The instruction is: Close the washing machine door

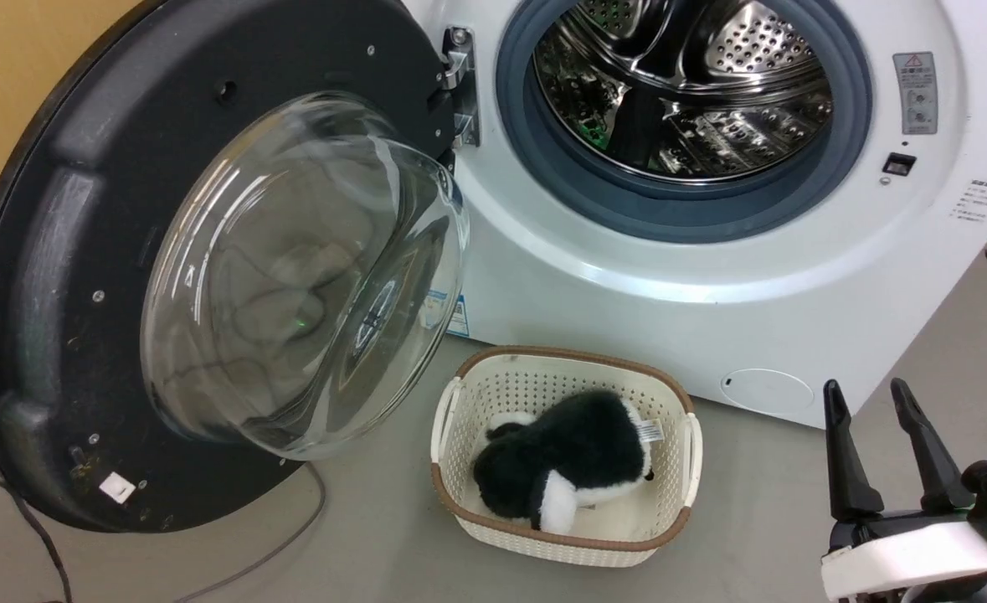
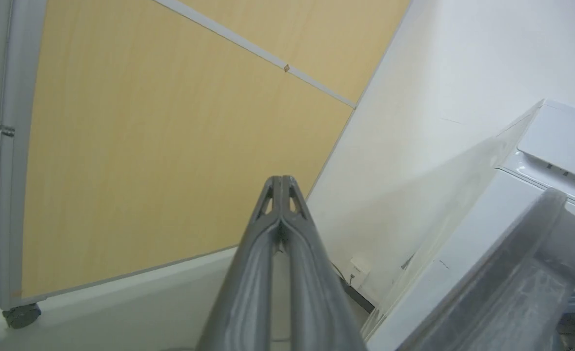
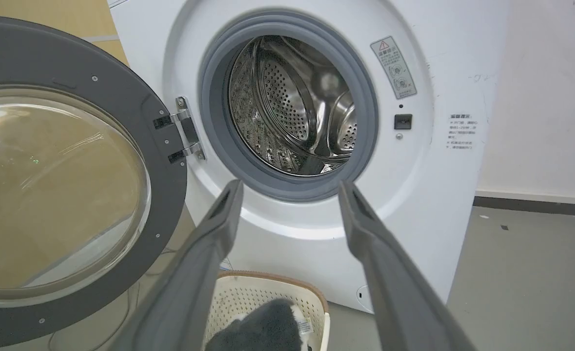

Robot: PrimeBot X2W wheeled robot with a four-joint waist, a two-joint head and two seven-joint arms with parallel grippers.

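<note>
Grey floor point(image 1: 757, 519) lies under everything, and a yellow wall point(image 2: 146, 146) stands ahead of the left pincer point(image 2: 282, 179). Its two fingers are pressed tight together with nothing between them. Just to its right is a grey round edge, which looks like the rim of the washing machine door point(image 1: 292, 276). That door hangs wide open, far to the left of the right pincer point(image 1: 866, 387), whose fingers are spread apart and hold nothing. The washing machine point(image 1: 627, 276) is up ahead of the right pincer. A push could go wrong: thin fingers may slide off the smooth rim, or a soft push may leave the door not clicked shut. A basket point(image 1: 577, 357) with a fluffy toy point(image 1: 568, 461) sits on the floor left of the right pincer, close to the door's path, so the door might bump it. A cable point(image 1: 322, 502) lies under the door.
</note>
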